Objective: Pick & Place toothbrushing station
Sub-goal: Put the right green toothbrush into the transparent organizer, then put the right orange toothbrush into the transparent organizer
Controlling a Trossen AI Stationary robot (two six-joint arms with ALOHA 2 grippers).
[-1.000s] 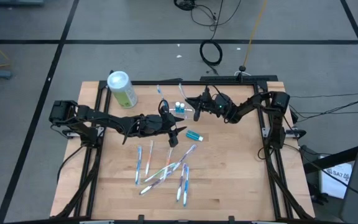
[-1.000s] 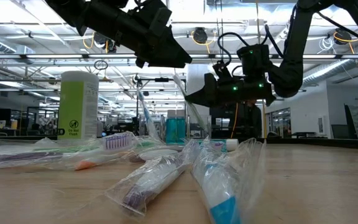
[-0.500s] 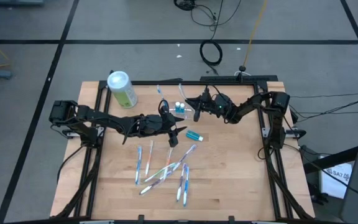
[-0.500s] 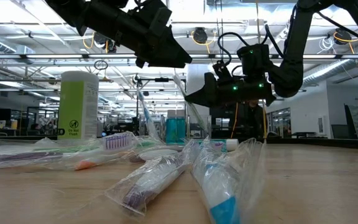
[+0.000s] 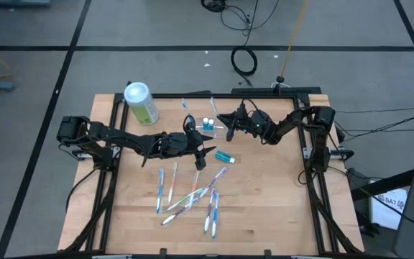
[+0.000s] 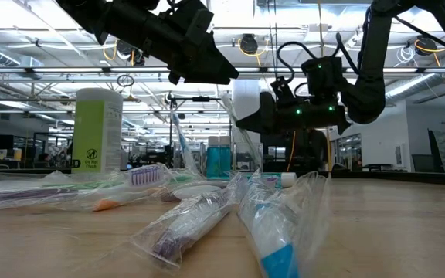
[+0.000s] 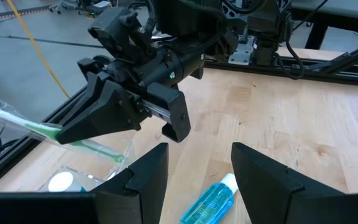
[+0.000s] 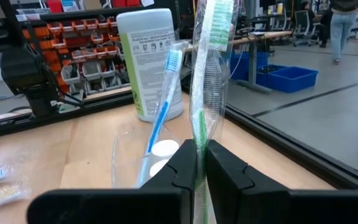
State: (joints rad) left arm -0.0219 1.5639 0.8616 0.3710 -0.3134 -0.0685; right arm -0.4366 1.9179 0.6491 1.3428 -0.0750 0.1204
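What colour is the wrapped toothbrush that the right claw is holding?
Green; the wrapped toothbrush, pinched in the right claw, shows best in the right wrist view.

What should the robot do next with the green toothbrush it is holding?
Probably lower it into the clear holder. The right hand is shut on a wrapped green toothbrush, held upright right beside the holder, where a blue toothbrush already stands. The left hand is open, waiting near the small blue mouthwash bottle.

The table is pale, matt wood. The toothbrushing station is clear, glossy plastic. The toothbrushes lie in thin, shiny plastic wraps. The canister looks smooth plastic.
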